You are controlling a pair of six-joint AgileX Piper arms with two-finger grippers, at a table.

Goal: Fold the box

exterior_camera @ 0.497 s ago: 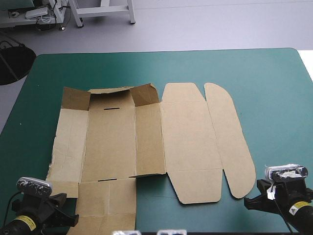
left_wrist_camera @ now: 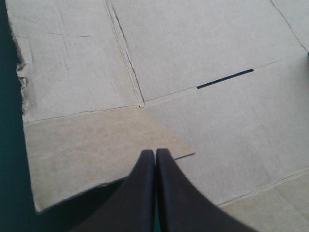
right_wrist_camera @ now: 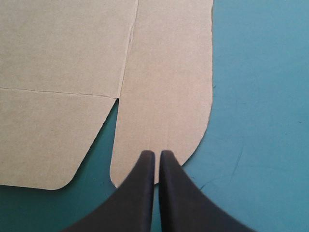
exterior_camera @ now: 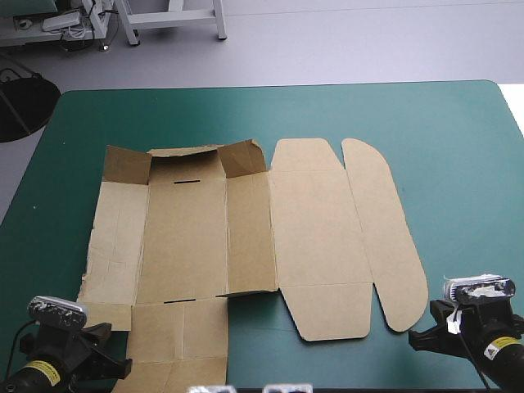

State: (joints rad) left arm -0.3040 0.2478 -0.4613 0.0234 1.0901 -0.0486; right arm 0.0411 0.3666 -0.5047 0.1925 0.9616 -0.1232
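A: Box [exterior_camera: 246, 237], where?
B: Spread on the teal-green desk [exterior_camera: 458, 123], left of centre, almost wholly flat. Only two corner flaps [exterior_camera: 241, 157] and the far wall [exterior_camera: 184, 152] between them tilt up.
A: Tools?
B: Left tool [left_wrist_camera: 155, 153] pinched to a point, empty, over the near-left flap [left_wrist_camera: 96, 154]. Right tool [right_wrist_camera: 157, 153] likewise narrow, empty, above the rounded lid tab [right_wrist_camera: 164, 96], near end.
A: Progress?
B: Barely begun, I judge. Side walls and tucks not yet done.
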